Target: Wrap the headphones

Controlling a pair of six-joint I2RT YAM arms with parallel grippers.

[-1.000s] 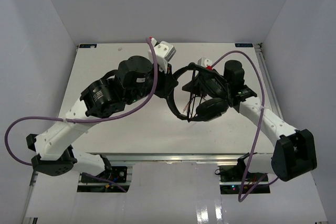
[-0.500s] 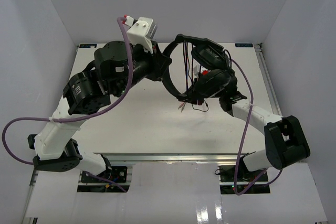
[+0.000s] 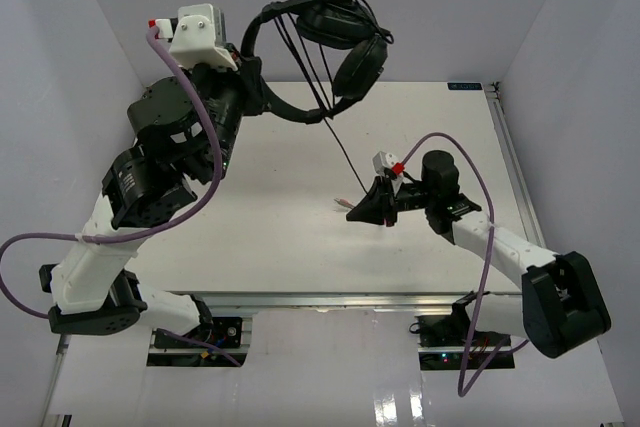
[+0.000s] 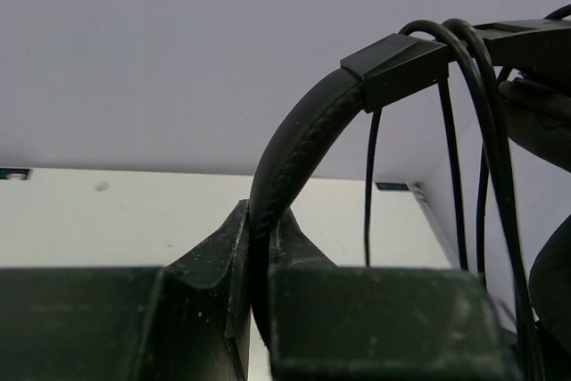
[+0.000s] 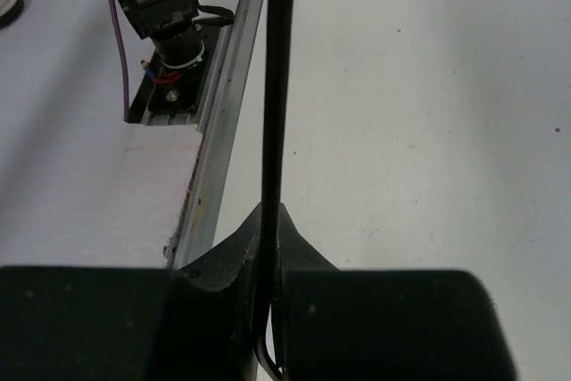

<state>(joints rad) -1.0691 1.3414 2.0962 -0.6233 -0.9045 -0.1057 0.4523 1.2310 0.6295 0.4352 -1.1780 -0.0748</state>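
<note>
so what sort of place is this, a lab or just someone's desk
Most likely a robotics lab test cell, not a desk: a bare white table boxed in by plain white panels, left arm and right arm mounted on aluminium framing at its near edge, the left fingers holding headphones aloft.

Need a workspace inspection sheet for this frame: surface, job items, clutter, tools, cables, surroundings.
Surface: white table, faint mark near far-left corner.
Job's things: headphones held up above the table; their cable is looped over the headband and runs down to the right tool.
Clutter: nothing seen.
Grippers: left tool shut on headband; right tool shut on cable, low over table.
Cables: purple robot cables loop off both arms.
Surroundings: plain white walls.
</note>
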